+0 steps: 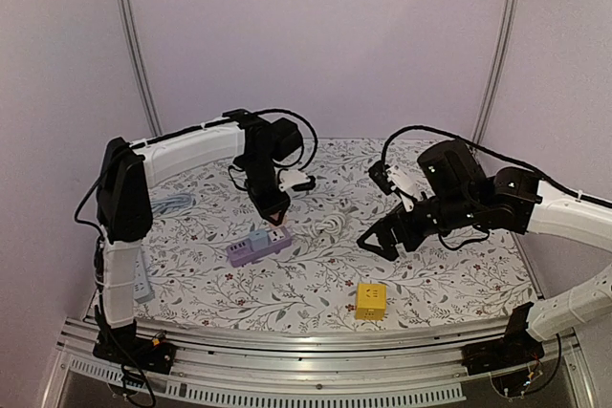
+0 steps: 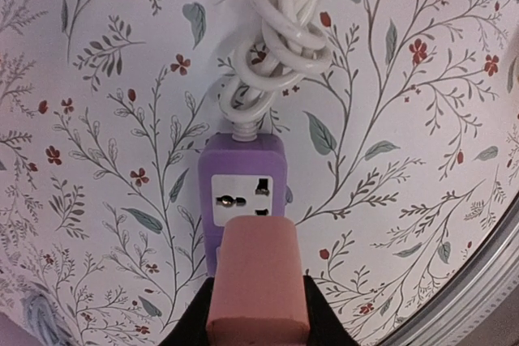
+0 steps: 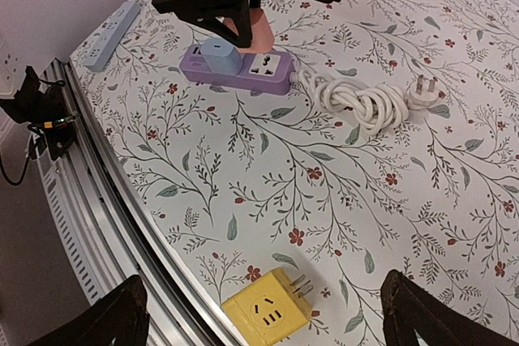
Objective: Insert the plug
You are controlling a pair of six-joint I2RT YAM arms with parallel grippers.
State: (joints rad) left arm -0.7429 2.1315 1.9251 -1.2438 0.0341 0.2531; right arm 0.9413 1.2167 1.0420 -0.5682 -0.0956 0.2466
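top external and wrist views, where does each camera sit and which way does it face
Top external: above, behind the bases, looking down the table; left hand and right hand show.
Left wrist: on the left arm, looking down at the purple power strip; its black fingers show, holding a pink plug.
Right wrist: on the right arm, facing the left arm; its open fingers frame a yellow cube adapter.
All three share the strip.

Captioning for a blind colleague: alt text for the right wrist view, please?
A purple power strip with a blue adapter sitting on it lies near the top of a floral tablecloth, the left gripper poised over it with a pink plug. Its white cable is bundled beside it, and a yellow cube adapter lies at the bottom.
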